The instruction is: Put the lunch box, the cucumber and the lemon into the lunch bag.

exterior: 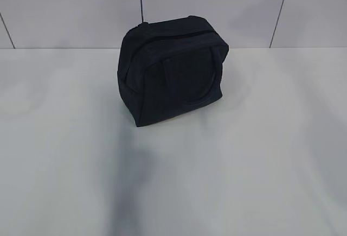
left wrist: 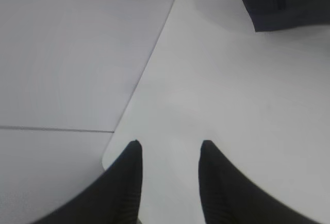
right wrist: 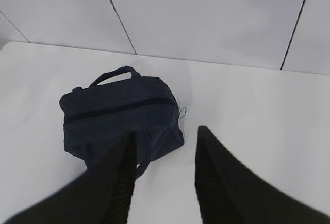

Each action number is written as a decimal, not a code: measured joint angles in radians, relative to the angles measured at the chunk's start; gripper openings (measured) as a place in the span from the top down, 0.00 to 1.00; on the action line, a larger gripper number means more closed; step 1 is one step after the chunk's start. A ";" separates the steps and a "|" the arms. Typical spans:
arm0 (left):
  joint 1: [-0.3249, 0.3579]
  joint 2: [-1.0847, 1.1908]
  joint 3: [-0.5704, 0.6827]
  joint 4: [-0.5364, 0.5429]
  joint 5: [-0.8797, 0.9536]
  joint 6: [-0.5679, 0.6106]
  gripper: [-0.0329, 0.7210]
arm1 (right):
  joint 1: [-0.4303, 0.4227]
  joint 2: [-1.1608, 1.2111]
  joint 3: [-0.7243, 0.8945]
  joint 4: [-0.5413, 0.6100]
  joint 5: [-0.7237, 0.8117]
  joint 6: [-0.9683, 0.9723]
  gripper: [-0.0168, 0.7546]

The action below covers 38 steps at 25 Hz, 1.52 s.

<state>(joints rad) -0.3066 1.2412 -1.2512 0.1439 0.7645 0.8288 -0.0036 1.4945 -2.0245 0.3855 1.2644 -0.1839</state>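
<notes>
The dark navy lunch bag [exterior: 172,75] stands upright on the white table with its zipper shut and a loop handle hanging down its front. It shows in the right wrist view [right wrist: 121,121] with a silver ring pull [right wrist: 182,112] at its right end, and its corner shows in the left wrist view [left wrist: 281,2]. My left gripper [left wrist: 170,144] is open and empty above the table's corner. My right gripper [right wrist: 165,134] is open and empty, above and short of the bag. The lunch box, cucumber and lemon are out of view. Neither gripper shows in the exterior view.
A grey tiled wall [exterior: 217,2] rises behind the table. The table's rounded corner edge [left wrist: 105,157] lies under my left gripper, with the tiled wall [left wrist: 62,54] beyond it.
</notes>
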 joint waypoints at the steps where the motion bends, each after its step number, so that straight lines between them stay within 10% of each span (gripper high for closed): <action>1: 0.000 -0.026 0.000 0.004 0.019 -0.082 0.60 | 0.000 -0.018 0.000 0.000 0.000 0.010 0.60; 11: 0.000 -0.255 0.000 -0.007 0.241 -0.636 0.60 | 0.000 -0.233 0.286 0.040 0.002 0.028 0.60; 24: 0.000 -0.551 0.028 -0.125 0.319 -0.809 0.60 | 0.000 -0.651 0.718 0.119 0.002 -0.181 0.60; 38: 0.000 -0.970 0.367 -0.194 0.333 -0.829 0.60 | 0.000 -0.927 0.896 0.202 0.006 -0.194 0.60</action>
<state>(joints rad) -0.3066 0.2715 -0.8839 -0.0503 1.0972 0.0000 -0.0036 0.5673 -1.1280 0.5876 1.2701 -0.3777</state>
